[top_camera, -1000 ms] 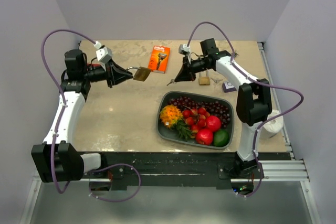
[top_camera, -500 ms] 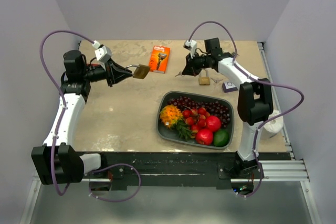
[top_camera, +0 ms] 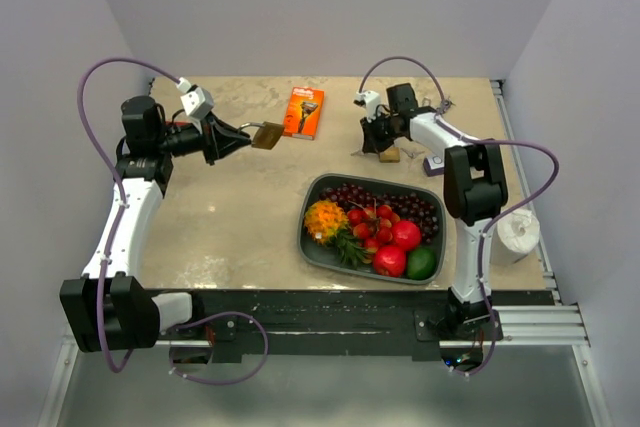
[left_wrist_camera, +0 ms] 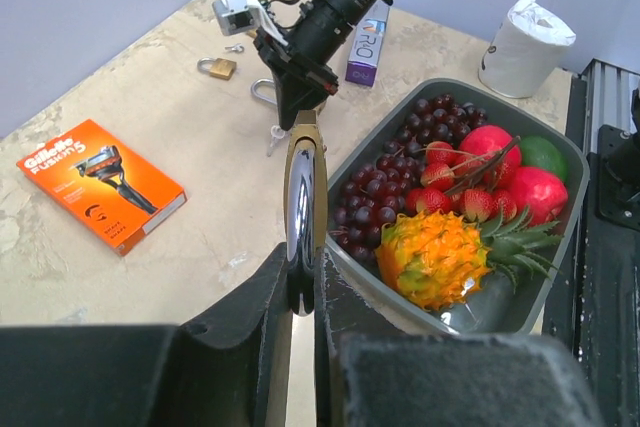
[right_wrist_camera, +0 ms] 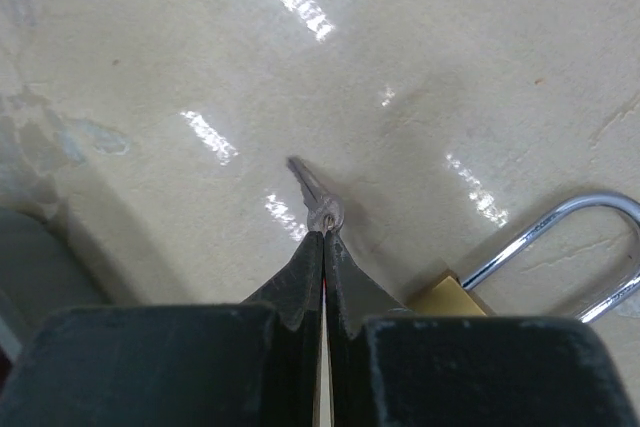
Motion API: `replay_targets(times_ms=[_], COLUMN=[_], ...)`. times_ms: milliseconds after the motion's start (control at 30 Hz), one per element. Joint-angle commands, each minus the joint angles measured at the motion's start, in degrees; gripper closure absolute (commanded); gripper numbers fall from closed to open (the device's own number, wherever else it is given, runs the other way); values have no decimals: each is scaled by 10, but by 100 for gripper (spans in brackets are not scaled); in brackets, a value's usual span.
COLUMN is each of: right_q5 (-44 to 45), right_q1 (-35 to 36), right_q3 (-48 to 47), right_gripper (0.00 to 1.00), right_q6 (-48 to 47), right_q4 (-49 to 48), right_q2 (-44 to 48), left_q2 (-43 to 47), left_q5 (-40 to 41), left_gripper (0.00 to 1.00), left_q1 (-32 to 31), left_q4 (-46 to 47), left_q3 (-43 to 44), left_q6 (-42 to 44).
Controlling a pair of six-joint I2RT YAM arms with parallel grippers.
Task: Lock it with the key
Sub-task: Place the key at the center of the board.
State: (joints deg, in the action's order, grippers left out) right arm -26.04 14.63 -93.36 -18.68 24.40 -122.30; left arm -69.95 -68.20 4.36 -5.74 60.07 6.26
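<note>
My left gripper (top_camera: pixel 240 137) is shut on the shackle of a brass padlock (top_camera: pixel 268 136) and holds it in the air over the table's left half. In the left wrist view the padlock (left_wrist_camera: pixel 303 187) stands edge-on between my left gripper's (left_wrist_camera: pixel 298 297) jaws. My right gripper (top_camera: pixel 368 144) is shut on a small silver key (right_wrist_camera: pixel 316 195), whose tip points away just above the table. In the right wrist view my right gripper (right_wrist_camera: pixel 324 235) pinches the key's head. A second small brass padlock (top_camera: pixel 389 154) lies on the table right beside it, shackle open (right_wrist_camera: pixel 560 237).
A grey tray (top_camera: pixel 318 248) of fruit sits front of centre. An orange razor box (top_camera: pixel 303 112) lies at the back. A purple box (top_camera: pixel 436 163) lies right of the small padlock. A tissue roll (top_camera: pixel 518 232) stands at the right edge.
My right gripper has drawn back to the right with the key, away from the held padlock, and now sits beside the small padlock. The left arm has barely moved.
</note>
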Motion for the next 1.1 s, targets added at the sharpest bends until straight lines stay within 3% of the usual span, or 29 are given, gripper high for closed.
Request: replay_targets(times_ms=[0,167,233,267,300,400,633,733,900,1067], right_q5=[33,38,43,45,44,30,-40,-60,-15,33], right_q1=[-2,-3,-2,-2,-2,-2,6,23,81,168], right_q3=[-31,-33,-35,-36,-35,-36,-9,6,48,28], right_gripper=[100,100,96,89,72,43,13,7,4,3], right_q6=[3,2,0,-2,-5,-14,-28,-22,-24,-39], right_q4=[11,13,14,14,14,21,-36,-81,-168,-165], right_q2=[1,-8,-10,-10,-7,5,84,127,192,209], left_q2=[18,12,10,10,8,4,-7,-12,-23,-40], left_q5=[-12,-11,-11,-10,-9,-5,18,32,70,97], left_gripper=[100,100,100,100,100,100,100,100,100,100], left_q1=[2,2,3,2,2,2,-15,-27,-39,-39], left_q4=[31,27,25,24,23,19,6,13,37,44], left_q3=[5,2,2,2,2,4,9,8,6,12], left_q6=[16,20,23,23,23,24,-12,-58,-160,-235])
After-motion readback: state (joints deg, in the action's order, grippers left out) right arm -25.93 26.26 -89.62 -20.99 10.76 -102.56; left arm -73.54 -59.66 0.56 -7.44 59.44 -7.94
